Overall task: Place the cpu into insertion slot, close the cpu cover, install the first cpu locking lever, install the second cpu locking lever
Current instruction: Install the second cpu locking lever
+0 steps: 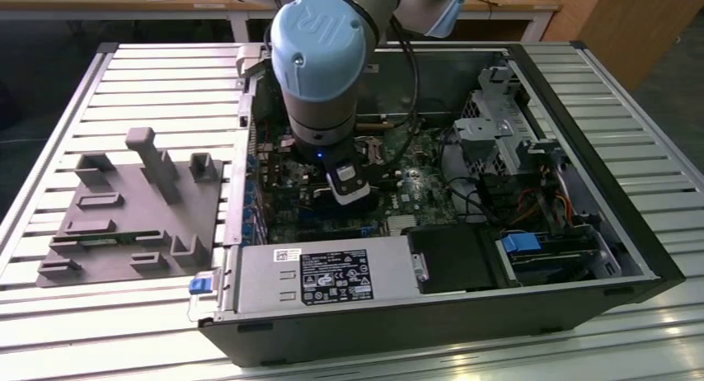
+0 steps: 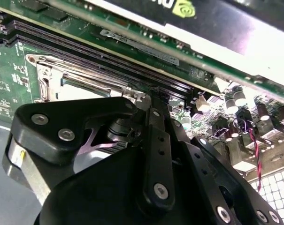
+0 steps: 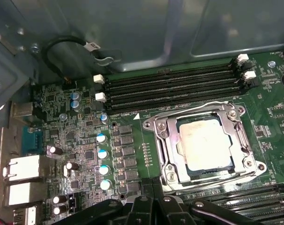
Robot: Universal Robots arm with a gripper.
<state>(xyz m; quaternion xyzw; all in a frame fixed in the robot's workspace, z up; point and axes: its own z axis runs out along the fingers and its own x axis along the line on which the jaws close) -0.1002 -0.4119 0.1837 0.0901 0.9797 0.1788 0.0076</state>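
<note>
The cpu [image 3: 205,143] is lying flat in the insertion slot [image 3: 181,161], silver top facing up; being square, it is showing no long axis. The cpu cover [image 3: 167,133] is framing it, seemingly down already (levers looking unlatched, though I cannot be sure). The gripper [image 1: 349,183] is hovering above the motherboard [image 3: 85,140]; it is shut. Any lever press should be going straight and gently.
</note>
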